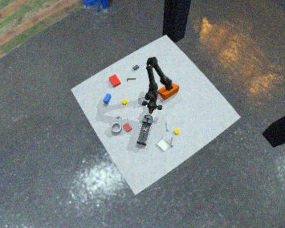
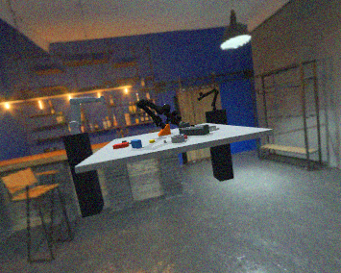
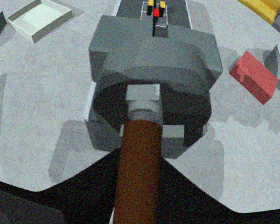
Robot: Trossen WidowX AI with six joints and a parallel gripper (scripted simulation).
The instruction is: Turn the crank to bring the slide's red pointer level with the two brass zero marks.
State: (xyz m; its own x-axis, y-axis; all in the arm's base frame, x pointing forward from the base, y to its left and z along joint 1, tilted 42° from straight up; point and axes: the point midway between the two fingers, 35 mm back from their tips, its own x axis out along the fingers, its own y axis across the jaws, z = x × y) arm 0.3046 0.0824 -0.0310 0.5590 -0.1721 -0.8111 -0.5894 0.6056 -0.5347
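The grey machine [image 1: 142,138] [image 2: 195,130] has a drum-shaped housing [image 3: 156,62] at its near end. The crank's brown handle [image 3: 138,170] [image 1: 151,111] sticks out toward the arm. My gripper [image 3: 136,159] is shut on the handle, with a dark finger on each side. In the wrist view, the slide's red pointer [image 3: 156,13] shows near the top edge between two brass zero marks [image 3: 150,8] [image 3: 162,7]. The pointer looks slightly nearer the housing than the marks' middles; exact level is hard to tell. The crank arm is partly hidden behind the handle.
A red block [image 3: 256,77] [image 1: 127,127] and a grey ring [image 1: 116,128] lie on one side of the machine. A whitish tray [image 3: 40,20] [image 1: 163,144] and a yellow disc [image 1: 177,131] lie on the other. A blue block [image 1: 107,98] and a larger red block [image 1: 115,80] are farther off.
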